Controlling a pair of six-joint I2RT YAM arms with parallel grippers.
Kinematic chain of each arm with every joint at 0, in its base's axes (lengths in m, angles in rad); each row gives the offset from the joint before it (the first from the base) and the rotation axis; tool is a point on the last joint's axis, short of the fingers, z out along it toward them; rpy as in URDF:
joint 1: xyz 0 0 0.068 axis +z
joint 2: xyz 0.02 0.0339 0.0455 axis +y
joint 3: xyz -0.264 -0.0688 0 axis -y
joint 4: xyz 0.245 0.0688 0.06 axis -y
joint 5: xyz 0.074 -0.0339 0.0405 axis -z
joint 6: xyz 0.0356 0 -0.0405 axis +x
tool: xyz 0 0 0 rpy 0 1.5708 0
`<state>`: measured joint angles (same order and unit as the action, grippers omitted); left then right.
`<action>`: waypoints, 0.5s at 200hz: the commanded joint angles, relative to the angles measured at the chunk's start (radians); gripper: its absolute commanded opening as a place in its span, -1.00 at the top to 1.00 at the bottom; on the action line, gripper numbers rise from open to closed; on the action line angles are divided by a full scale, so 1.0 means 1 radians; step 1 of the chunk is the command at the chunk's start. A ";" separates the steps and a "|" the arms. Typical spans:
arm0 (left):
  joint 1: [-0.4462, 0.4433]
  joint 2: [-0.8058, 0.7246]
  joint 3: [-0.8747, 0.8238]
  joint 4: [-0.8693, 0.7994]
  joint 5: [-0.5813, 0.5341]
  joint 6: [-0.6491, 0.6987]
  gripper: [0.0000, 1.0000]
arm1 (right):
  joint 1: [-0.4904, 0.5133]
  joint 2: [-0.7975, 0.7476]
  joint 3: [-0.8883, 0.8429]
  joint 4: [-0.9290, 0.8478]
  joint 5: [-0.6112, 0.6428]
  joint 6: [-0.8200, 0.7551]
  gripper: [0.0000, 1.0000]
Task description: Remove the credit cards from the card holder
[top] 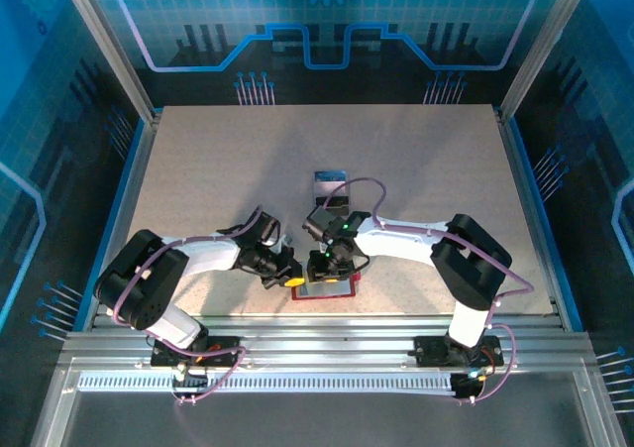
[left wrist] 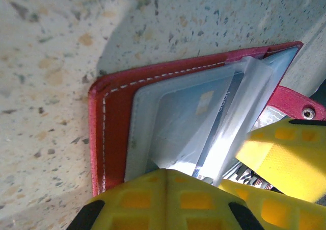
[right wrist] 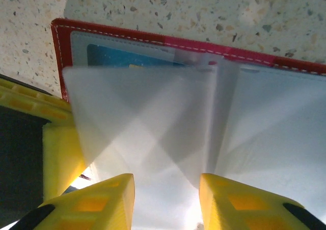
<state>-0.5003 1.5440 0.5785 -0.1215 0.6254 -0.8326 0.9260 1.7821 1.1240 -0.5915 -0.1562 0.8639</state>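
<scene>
The dark-red card holder (top: 323, 290) lies open near the table's front edge, its pale clear pockets (right wrist: 153, 118) fanned upward. A blue card (right wrist: 127, 59) sits in a back pocket, and shows through a clear sleeve. My left gripper (left wrist: 165, 173) is shut, its tips resting on the holder's left part (top: 289, 279). My right gripper (right wrist: 166, 181) is open over the pockets, a clear leaf standing just beyond its fingers (top: 327, 267). Two credit cards (top: 331, 189) lie on the table behind the holder.
The right gripper's yellow finger (left wrist: 285, 158) crowds the holder's snap tab (left wrist: 298, 103). The left gripper's yellow body (right wrist: 56, 138) stands close beside the holder's left border. Speckled tabletop (top: 416, 169) stretches behind and to both sides; a metal rail (top: 347, 343) runs along the front.
</scene>
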 commanded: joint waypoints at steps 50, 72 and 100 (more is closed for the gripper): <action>-0.004 -0.002 -0.004 -0.014 -0.004 0.004 1.00 | 0.015 0.013 -0.006 -0.013 0.012 0.005 0.27; -0.004 -0.008 0.004 -0.024 -0.002 0.004 0.98 | 0.015 0.003 -0.010 -0.008 0.010 0.009 0.28; -0.004 -0.014 0.022 -0.036 0.010 0.003 0.96 | 0.007 -0.036 -0.025 0.002 0.012 0.012 0.28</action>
<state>-0.5003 1.5440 0.5800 -0.1230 0.6258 -0.8330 0.9295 1.7821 1.1217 -0.5911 -0.1490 0.8642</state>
